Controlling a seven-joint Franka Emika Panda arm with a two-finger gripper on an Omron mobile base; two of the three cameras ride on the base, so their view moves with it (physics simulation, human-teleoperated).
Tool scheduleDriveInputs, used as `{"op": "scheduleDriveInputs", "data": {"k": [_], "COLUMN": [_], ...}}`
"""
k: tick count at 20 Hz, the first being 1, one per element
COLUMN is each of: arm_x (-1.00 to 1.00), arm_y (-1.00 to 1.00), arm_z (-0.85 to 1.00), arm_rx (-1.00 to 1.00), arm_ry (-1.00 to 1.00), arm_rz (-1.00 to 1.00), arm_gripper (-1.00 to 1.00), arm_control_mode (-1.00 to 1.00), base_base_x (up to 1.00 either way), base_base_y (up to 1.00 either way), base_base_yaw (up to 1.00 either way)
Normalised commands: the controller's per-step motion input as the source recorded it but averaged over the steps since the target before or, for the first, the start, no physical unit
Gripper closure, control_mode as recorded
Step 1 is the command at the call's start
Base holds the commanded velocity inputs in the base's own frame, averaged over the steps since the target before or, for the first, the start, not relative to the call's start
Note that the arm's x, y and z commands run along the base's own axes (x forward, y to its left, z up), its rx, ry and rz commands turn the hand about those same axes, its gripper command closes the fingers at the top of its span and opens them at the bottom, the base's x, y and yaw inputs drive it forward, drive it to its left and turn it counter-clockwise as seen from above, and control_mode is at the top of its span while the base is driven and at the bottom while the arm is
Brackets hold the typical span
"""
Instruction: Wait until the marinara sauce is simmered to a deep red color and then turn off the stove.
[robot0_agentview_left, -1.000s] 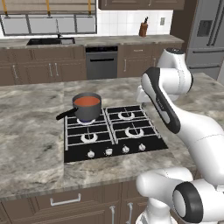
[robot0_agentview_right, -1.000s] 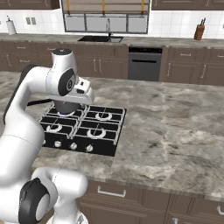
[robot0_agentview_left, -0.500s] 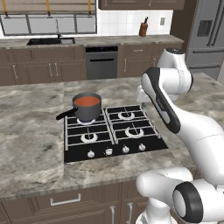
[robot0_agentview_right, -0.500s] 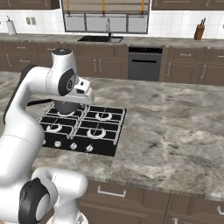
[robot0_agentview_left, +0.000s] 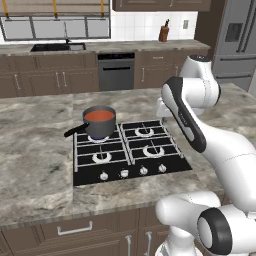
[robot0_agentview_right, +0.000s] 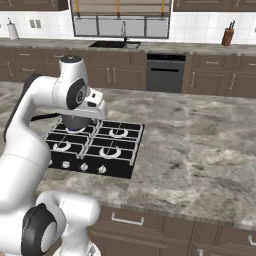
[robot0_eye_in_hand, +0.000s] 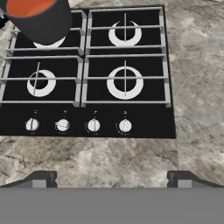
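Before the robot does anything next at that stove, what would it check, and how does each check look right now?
1. Sauce deep red: not ok, looks orange-red.
2. Saucepan on back-left burner of stove: ok.
3. End effector open: ok.
4. End effector clear of the knobs: ok, it hovers above the counter.
5. Knobs in sight: ok, four in a row; second knob looks turned differently.
6. Flame under saucepan: lit, blue.

Stove set into the island counter, four knobs along its front edge. Saucepan on the rear left burner, sauce inside. Sink and dishwasher on the back wall behind.
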Motion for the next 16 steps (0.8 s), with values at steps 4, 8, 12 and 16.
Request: {"op": "scheduleDriveInputs", "data": {"k": [4, 8, 12, 16], "arm_x": [0.0, 0.0, 0.0, 0.0], "arm_y": [0.0, 0.0, 0.0, 0.0], "arm_z": [0.0, 0.0, 0.0, 0.0], "arm_rx": [0.0, 0.0, 0.0, 0.0], "arm_ry": [0.0, 0.0, 0.0, 0.0], "arm_rz": [0.0, 0.0, 0.0, 0.0], "arm_gripper": [-1.0, -1.0, -1.0, -1.0], "arm_control_mode": [-1.0, -1.0, -1.0, -1.0], "base_base_x": [0.0, 0.0, 0.0, 0.0], "base_base_y": [0.0, 0.0, 0.0, 0.0], "base_base_yaw": [0.0, 0.0, 0.0, 0.0]}}
